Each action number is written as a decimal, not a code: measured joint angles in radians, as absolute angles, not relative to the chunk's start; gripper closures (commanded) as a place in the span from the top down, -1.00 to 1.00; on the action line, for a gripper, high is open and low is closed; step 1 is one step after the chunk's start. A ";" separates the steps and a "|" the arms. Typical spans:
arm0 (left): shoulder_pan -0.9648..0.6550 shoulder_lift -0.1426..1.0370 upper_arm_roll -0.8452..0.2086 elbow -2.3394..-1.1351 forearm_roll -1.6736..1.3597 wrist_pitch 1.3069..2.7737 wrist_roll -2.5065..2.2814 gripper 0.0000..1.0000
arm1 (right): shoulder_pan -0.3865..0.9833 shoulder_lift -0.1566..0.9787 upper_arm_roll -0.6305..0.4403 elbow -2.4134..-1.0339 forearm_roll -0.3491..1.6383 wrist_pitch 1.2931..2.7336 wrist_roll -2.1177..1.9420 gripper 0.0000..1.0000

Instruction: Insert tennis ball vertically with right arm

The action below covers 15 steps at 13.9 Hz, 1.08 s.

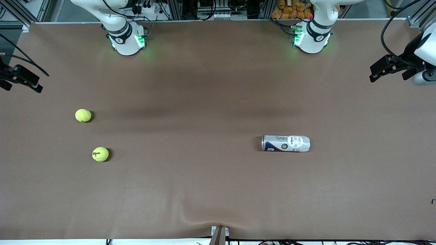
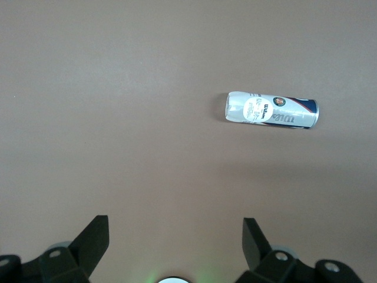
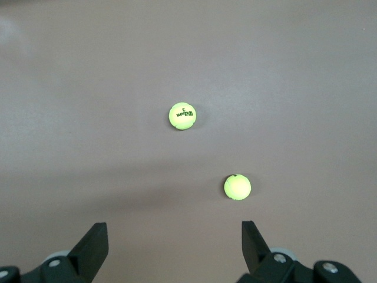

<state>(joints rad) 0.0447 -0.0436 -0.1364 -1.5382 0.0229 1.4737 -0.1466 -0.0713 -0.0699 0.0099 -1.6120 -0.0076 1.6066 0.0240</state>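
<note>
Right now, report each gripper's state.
Left gripper: open, holding nothing, over bare table.
Right gripper: open, holding nothing, over bare table.

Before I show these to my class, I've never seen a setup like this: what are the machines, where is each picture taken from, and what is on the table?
Two white robot arms stand at a brown table. The big picture comes from a high camera facing them; the two small ones come from cameras on each arm's wrist, looking down past its black two-finger tool.

The left tool and the right tool are both open and hold nothing; they hang over the table's two ends.

On the table lie two yellow-green felt tennis balls toward the right arm's end: the ball with black print is nearer the front camera than the other ball. Toward the left arm's end a white and blue cylindrical tennis ball can lies on its side, not upright.
</note>
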 measured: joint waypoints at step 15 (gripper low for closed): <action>0.042 -0.024 -0.142 -1.538 0.023 1.422 -0.142 1.00 | -0.071 -0.069 0.009 -1.612 -0.007 1.605 0.024 1.00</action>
<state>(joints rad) 0.0419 -0.0242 -0.1421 -1.5383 0.0229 1.4219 -0.1425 -0.0710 -0.0694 0.0089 -1.6120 -0.0071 1.6052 0.0240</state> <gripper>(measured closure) 0.000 0.000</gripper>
